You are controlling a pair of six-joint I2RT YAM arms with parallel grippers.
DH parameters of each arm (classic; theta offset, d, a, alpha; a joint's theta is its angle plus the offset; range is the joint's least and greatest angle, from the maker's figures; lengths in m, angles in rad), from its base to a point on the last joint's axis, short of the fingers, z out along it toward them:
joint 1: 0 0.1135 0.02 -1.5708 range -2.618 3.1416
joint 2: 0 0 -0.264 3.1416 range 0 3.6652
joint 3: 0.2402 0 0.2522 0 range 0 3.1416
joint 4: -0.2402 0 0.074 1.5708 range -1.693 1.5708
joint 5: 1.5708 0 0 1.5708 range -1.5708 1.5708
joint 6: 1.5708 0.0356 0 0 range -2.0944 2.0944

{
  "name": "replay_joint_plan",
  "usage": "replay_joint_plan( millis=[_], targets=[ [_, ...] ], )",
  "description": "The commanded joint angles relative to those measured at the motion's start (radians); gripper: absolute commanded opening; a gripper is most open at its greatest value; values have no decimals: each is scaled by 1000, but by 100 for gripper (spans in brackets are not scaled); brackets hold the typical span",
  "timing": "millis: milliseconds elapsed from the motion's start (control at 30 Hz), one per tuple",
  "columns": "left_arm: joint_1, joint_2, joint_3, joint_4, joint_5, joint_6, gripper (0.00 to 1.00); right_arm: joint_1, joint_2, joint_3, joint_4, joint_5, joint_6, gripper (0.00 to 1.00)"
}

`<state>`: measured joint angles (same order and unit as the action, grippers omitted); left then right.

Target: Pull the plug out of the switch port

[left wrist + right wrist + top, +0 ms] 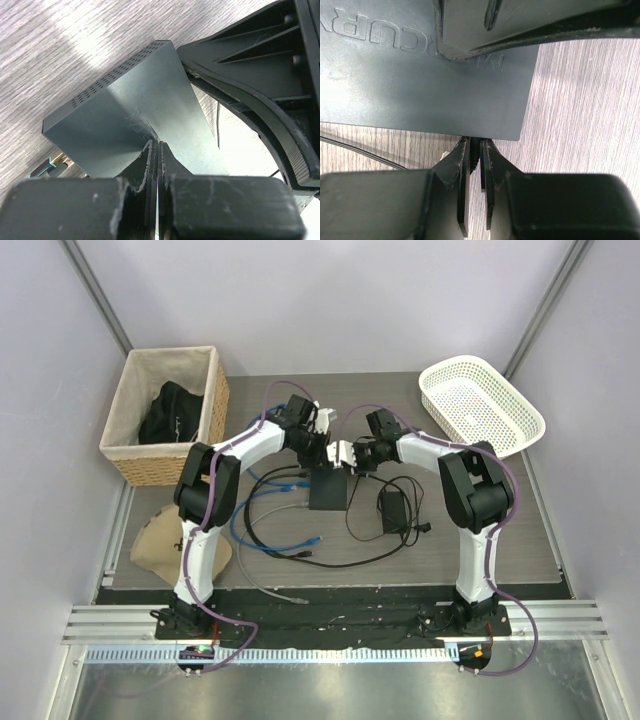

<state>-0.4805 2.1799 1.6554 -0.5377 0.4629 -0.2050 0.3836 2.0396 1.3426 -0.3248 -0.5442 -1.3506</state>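
The switch (328, 496) is a flat black box lying at mid-table. My left gripper (324, 447) is shut with nothing in it, and its tips (157, 144) press down on the box's top (125, 107). My right gripper (347, 454) sits at the box's far right corner. In the right wrist view it (480, 143) is shut on a small black plug (474, 150) that juts from the edge of the switch (420, 85). That edge hides the switch port holding the plug. A teal plug (49, 163) shows on another edge.
A black power brick (392, 508) with thin cords lies right of the switch. Blue and grey cables (268, 532) loop to its left. A wicker basket (165, 418) stands back left, a white basket (482, 405) back right, and a tan cloth (160, 540) at the left.
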Motion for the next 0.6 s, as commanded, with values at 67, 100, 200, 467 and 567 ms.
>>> replay_joint_plan(
  millis=[67,100,200,467,567],
  targets=[
    [33,119,-94,-217,-280,84,0,-12,22,-27,-215,245,79,2],
    [31,118,-95,-217,-282,84,0,-3,18,-25,-220,245,114,1],
    [31,118,-95,-217,-280,84,0,-3,16,-2,-272,221,210,1],
    [31,119,-94,-217,-276,84,0,-84,5,-6,-462,185,177,1],
    [29,118,-95,-219,-276,85,0,-113,-2,-16,-454,193,162,1]
  ],
)
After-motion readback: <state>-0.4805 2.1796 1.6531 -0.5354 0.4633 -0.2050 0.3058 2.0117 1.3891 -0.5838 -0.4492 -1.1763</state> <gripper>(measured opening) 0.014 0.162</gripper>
